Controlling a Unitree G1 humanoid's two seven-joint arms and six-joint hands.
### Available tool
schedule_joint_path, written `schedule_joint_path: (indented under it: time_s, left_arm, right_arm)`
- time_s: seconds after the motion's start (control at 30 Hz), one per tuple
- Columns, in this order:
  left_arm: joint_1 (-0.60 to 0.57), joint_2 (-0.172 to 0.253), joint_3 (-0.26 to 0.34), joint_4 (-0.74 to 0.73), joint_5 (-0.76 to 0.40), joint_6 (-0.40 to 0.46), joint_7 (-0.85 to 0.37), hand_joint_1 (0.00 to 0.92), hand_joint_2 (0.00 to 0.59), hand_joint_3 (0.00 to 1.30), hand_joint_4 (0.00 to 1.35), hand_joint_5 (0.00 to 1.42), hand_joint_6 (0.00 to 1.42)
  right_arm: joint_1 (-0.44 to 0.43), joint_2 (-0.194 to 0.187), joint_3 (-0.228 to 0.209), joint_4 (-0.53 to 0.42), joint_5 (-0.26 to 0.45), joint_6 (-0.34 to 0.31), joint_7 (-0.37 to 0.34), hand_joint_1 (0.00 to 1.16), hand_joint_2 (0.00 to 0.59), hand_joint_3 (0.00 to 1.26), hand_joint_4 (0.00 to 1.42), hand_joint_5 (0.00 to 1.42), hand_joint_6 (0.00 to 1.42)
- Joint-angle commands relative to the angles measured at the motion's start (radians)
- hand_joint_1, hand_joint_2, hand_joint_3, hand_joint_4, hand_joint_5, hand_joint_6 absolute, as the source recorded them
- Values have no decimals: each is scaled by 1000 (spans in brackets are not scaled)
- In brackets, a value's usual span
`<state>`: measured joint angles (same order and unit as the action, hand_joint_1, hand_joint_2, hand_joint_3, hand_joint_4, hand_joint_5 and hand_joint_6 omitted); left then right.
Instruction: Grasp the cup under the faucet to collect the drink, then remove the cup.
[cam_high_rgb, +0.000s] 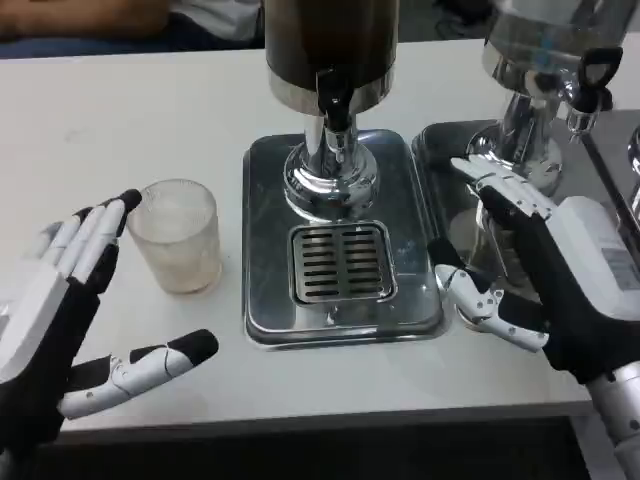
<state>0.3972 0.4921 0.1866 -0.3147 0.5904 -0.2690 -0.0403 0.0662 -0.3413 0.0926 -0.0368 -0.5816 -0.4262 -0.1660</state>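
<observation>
Frosted and translucent, the cup (177, 235) stands upright on the white tabletop (120, 120), left of the steel drip tray (265, 300) and not under the dark dispenser's faucet (332, 100). Left hand (70, 300) is spread with fingers apart, just beside the cup, perhaps not quite touching it. Right hand (540, 270) is also spread and holds nothing, at the tray's right edge, below a second dispenser (545, 60).
</observation>
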Motion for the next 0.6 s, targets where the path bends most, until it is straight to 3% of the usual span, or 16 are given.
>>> schedule_joint_path:
  time_s: [0.03, 0.37, 0.6]
  left_arm:
    - [2, 3, 4, 3, -10, -8, 6, 0, 47, 0, 0, 0, 0]
    - [-4, 5, 7, 18, -28, -19, 8, 0, 45, 0, 0, 0, 0]
    - [-104, -23, 26, 344, -60, -240, 266, 0, 6, 0, 0, 0, 0]
  right_arm:
    - [3, -3, -2, -3, 1, 6, -4, 430, 443, 225, 151, 148, 269]
    - [5, 2, -1, -2, 0, 7, -8, 430, 443, 228, 151, 148, 266]
    - [11, 5, -1, -4, 5, 8, -4, 430, 443, 228, 159, 148, 265]
